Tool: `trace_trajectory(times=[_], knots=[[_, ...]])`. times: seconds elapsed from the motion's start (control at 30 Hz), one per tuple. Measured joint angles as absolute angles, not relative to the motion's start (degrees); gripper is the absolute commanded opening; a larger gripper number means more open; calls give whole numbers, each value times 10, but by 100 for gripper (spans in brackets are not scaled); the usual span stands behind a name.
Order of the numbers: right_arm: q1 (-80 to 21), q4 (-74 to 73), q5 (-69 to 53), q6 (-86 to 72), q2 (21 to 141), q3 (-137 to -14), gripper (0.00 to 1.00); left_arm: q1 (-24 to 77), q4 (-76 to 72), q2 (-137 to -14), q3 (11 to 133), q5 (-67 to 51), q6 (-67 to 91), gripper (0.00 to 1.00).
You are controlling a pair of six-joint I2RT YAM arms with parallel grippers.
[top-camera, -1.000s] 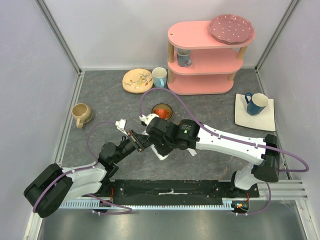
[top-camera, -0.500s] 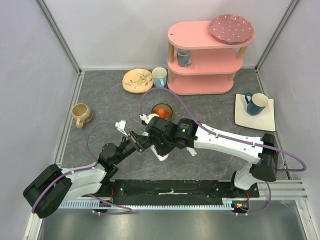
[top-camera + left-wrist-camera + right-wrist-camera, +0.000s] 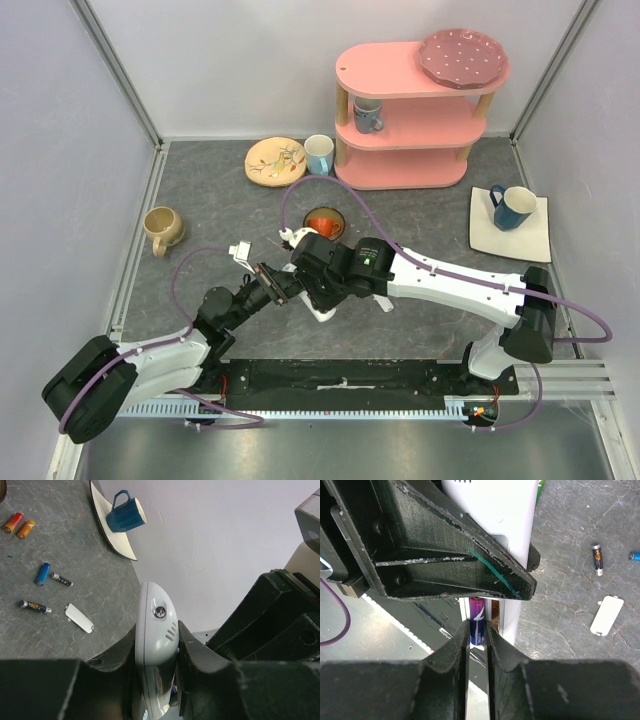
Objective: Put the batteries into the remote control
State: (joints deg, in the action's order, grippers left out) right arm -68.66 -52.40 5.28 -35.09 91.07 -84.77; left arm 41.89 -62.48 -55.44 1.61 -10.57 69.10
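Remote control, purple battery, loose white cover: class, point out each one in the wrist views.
remote control (image 3: 156, 625): left wrist view, on its white rounded end.
purple battery (image 3: 477, 622): right wrist view, on its printed side.
white cover (image 3: 79, 618): left wrist view, on the middle of the flat plate.

- I get soft, even light from above in the top view; shadows under the arms (image 3: 440, 280) are faint.
- Up close, the left gripper (image 3: 157, 630) and right gripper (image 3: 477, 625) look dark, slightly blurred.
- The table (image 3: 100, 580) reads sharp, glare-free.
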Motion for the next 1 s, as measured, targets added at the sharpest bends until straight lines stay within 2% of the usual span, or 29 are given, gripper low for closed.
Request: trace_trajectory(times=[1.0], knots=[[-686,-502,62,-350,911,-848,40,429,-600,-547,16,-106,691,2]])
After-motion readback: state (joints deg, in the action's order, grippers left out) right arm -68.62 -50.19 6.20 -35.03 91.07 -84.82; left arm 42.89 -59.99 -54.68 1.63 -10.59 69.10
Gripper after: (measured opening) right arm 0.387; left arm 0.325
